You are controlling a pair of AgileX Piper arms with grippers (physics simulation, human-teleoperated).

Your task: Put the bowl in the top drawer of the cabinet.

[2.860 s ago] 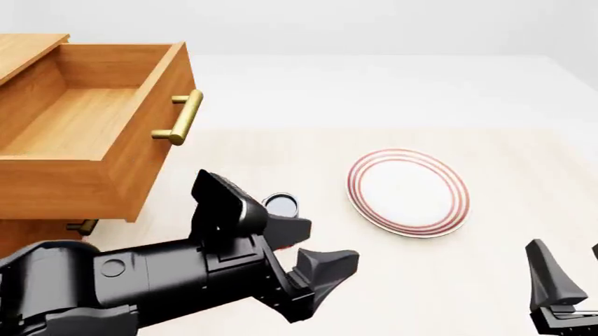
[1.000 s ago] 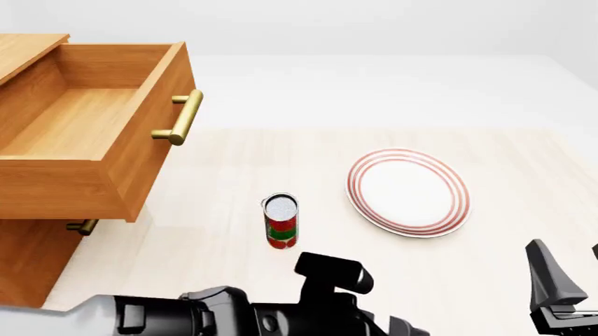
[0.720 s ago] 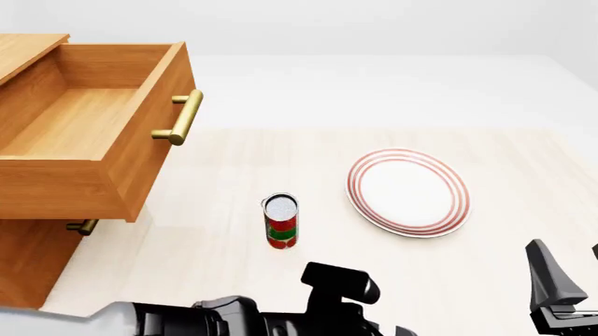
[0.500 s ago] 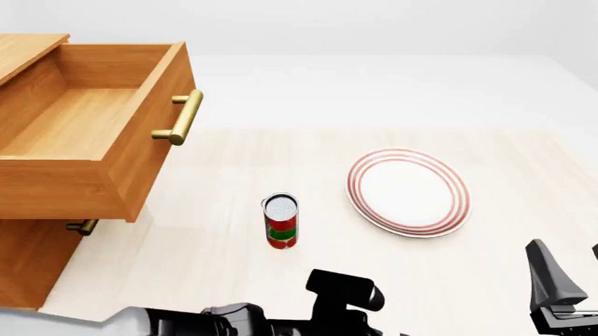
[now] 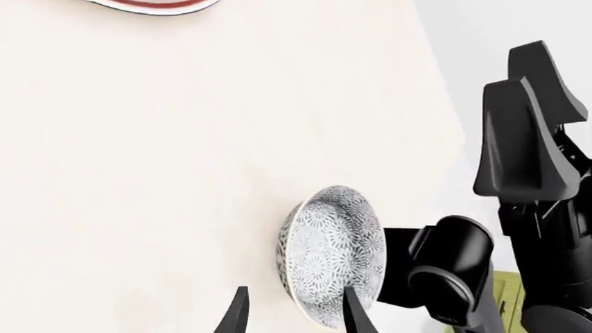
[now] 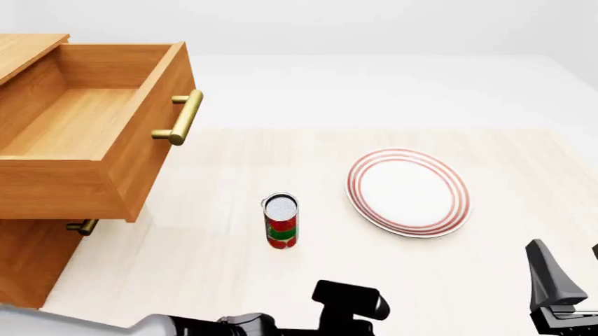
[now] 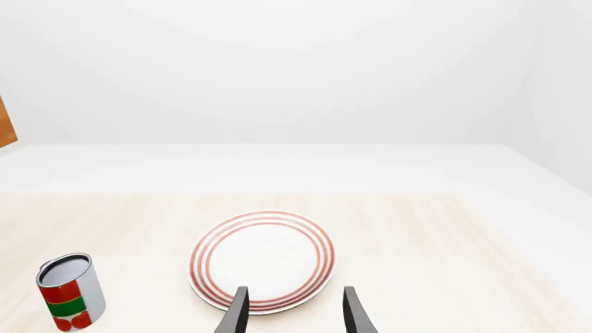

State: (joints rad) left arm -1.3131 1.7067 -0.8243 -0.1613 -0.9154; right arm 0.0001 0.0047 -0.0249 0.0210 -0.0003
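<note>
No writing can be read on anything here; the can (image 6: 281, 222) has only red and green bands and a grey lid, without letters.

Compared with half a second ago, the left arm (image 6: 346, 308) sits lower in the front view, with only its black top block and a bit of its body above the bottom edge. The can, the plate (image 6: 408, 191) and the drawer (image 6: 94, 133) are in the same places as before.

The bowl (image 5: 335, 254) is seen only by the left wrist camera. It stands on the pale table (image 6: 234, 175), near the table's edge and close to the base of the right arm (image 5: 518, 229). The left gripper (image 5: 293, 318) has its two fingertips spread apart and holds nothing; one tip (image 5: 356, 318) overlaps the bowl's rim in the picture, but I cannot tell if it touches.

The right gripper (image 7: 293, 311) also has its fingers apart and empty, pointing toward the plate with red rings.

The drawer is pulled out from the cabinet (image 6: 28, 245), and its inside is bare wood, open from above. Its brass handle (image 6: 182, 117) faces the table. Between the can and the drawer there is free table surface, and also between the can and the plate.
</note>
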